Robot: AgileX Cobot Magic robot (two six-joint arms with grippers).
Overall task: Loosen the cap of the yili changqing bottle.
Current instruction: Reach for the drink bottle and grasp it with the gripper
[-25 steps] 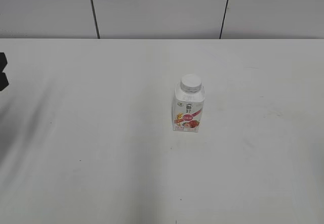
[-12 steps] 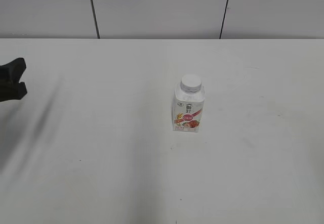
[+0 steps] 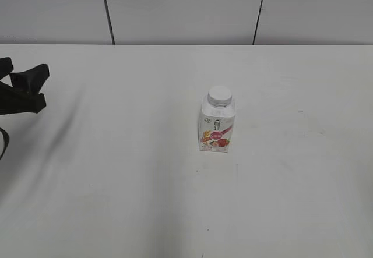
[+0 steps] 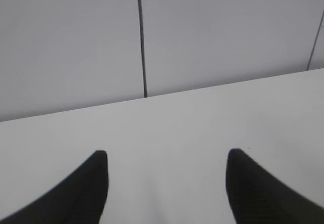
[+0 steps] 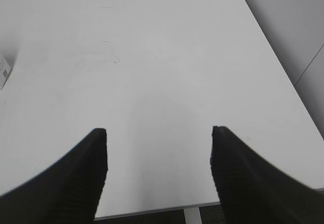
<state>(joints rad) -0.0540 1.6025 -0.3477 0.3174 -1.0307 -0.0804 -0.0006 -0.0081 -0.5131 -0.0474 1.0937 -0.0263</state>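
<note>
1. Only the exterior view shows the yili changqing bottle (image 3: 218, 124) whole: upright on the white counter (image 3: 145, 200), right of centre, its cap (image 3: 220, 95) on.
2. That view catches the left tool (image 3: 36, 86) at the far left edge, well apart from the bottle.
3. The left wrist view shows the left tool (image 4: 167, 173) spread open, holding nothing.
4. The right tool (image 5: 158, 153) likewise gapes empty over bare counter.

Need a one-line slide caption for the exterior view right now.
Capped yili changqing bottle stands upright on the white table as the open left gripper enters at the left edge, far from the cap.
</note>
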